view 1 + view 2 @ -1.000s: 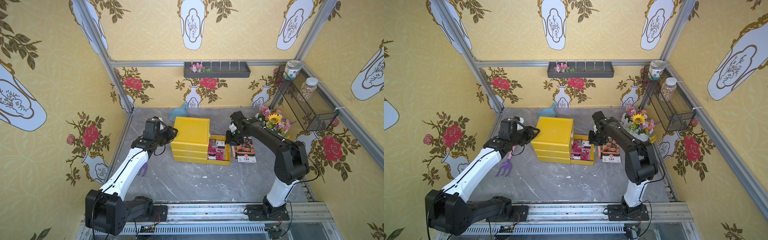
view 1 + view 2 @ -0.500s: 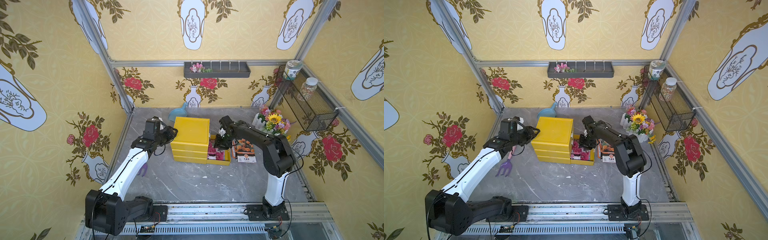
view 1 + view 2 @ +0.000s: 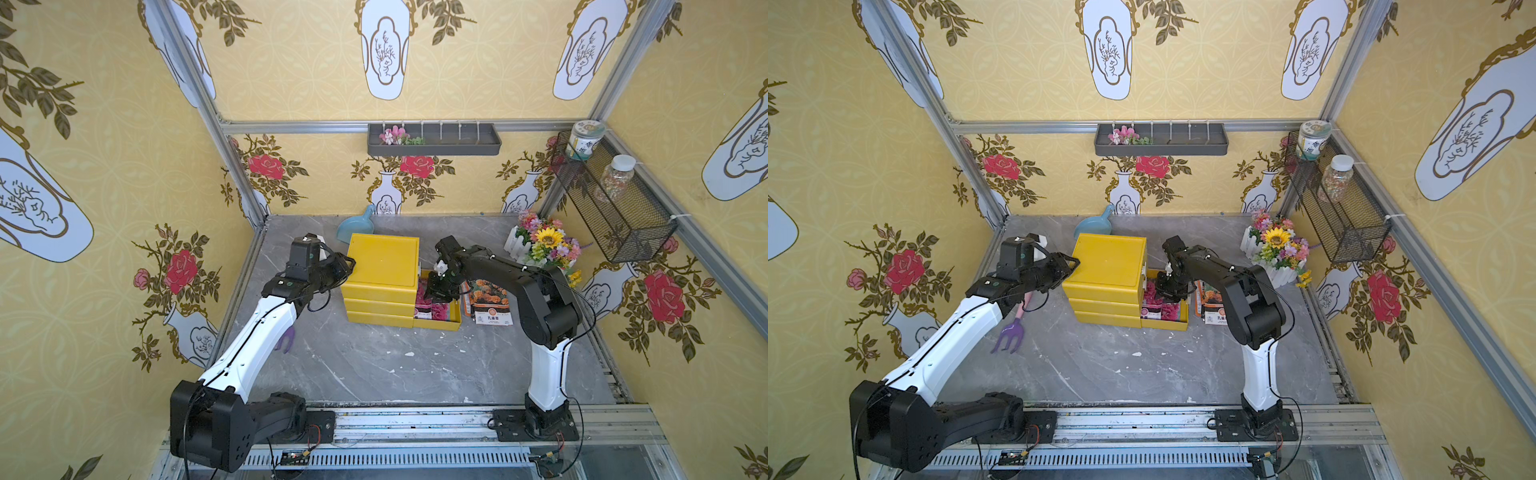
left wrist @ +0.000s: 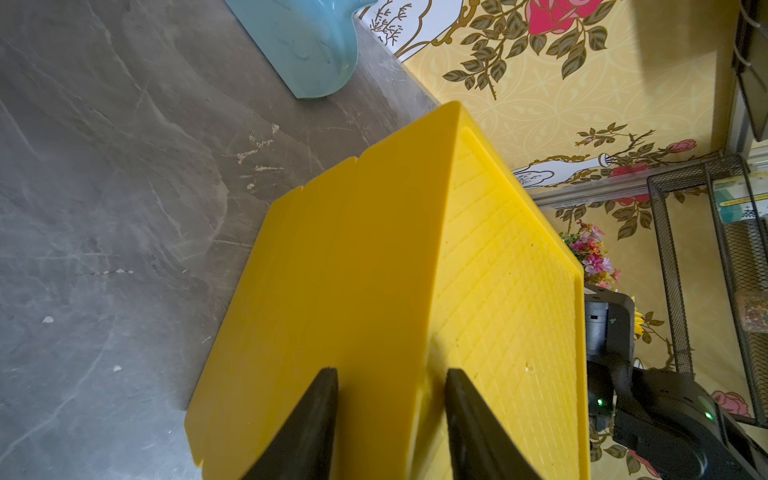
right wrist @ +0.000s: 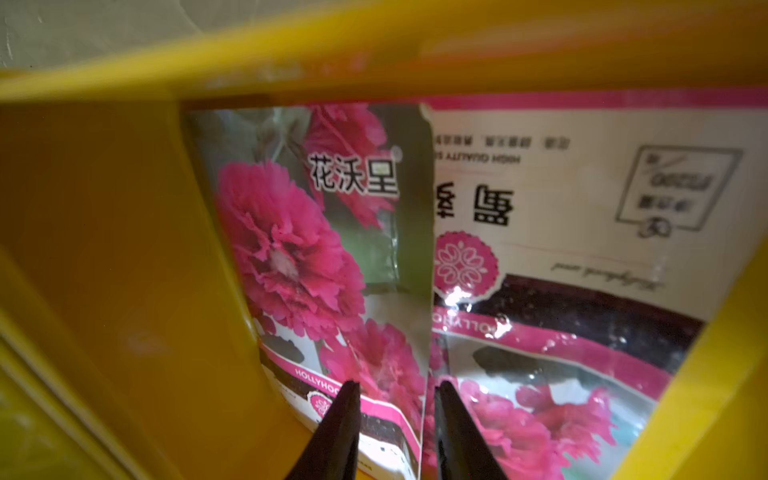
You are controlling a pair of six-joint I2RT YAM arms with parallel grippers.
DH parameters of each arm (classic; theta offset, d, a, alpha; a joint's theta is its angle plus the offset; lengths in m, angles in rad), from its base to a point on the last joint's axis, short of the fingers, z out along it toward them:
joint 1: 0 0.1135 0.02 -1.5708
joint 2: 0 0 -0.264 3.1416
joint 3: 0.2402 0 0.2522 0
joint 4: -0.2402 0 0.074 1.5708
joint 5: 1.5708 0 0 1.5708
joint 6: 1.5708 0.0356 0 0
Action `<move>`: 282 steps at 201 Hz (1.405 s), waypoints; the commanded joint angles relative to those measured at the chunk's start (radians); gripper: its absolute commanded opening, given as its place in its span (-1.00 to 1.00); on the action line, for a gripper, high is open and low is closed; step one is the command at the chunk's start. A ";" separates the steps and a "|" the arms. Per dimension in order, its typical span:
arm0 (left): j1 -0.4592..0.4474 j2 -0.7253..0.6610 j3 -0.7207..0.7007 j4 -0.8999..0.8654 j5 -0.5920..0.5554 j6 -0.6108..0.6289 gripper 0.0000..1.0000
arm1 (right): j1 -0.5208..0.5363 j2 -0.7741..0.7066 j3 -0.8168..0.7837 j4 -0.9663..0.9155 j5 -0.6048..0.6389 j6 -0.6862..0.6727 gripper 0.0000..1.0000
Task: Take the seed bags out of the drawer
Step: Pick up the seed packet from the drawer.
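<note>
Grey marbled tabletop point(image 3: 374, 365) inside a yellow-papered booth.

**Top views.** In both top views the right gripper point(image 3: 438, 292) had swung, within the last second, away from above the orange seed bags point(image 3: 490, 303) on the table. It had then dipped into the open drawer point(image 3: 436, 325). The pink seed bags point(image 3: 435, 309) lay directly beneath it, and the orange ones now lay just beside it on its outer side. The left gripper point(image 3: 347, 266) had not moved and stayed at the top edge of the yellow cabinet point(image 3: 383, 262).

**Left wrist view.** The left gripper point(image 4: 390, 374) sat pinched astride the top edge of the yellow cabinet point(image 4: 374, 270). One finger lay on the side wall and one on the lid, apparently steadying it.

**Right wrist view.** The right gripper point(image 5: 397, 386) stood released, jaws apart, grasping nothing; only the raised edge of one packet ran between them. Ahead of one finger lay a flower-fronted bag point(image 5: 291, 249). Ahead of the other lay a white-panelled bag point(image 5: 561, 208). Both were still enclosed by the drawer point(image 5: 104, 249).

**Reading.** The orange bags seemed already delivered. The reach for the pink ones had begun but no grasp was made, so closing on that raised edge appeared to be the next need.
</note>
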 commanded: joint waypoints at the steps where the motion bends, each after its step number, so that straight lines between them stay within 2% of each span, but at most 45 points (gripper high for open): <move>1: 0.002 0.015 -0.017 -0.198 -0.038 0.017 -0.07 | 0.001 0.014 -0.002 0.010 -0.014 0.013 -0.36; 53: 0.004 0.016 -0.017 -0.202 -0.039 0.020 -0.07 | 0.001 0.020 0.004 0.011 -0.018 0.015 -0.75; 104: 0.004 0.015 -0.016 -0.201 -0.043 0.018 -0.07 | 0.000 -0.022 0.027 -0.051 0.020 -0.021 -1.00; 177: 0.005 0.017 -0.015 -0.196 -0.048 0.016 -0.08 | -0.038 -0.120 0.049 -0.193 0.127 -0.120 -1.00; 282: 0.005 0.012 -0.020 -0.187 -0.043 0.008 -0.08 | -0.209 -0.253 0.089 -0.316 0.117 -0.238 -1.00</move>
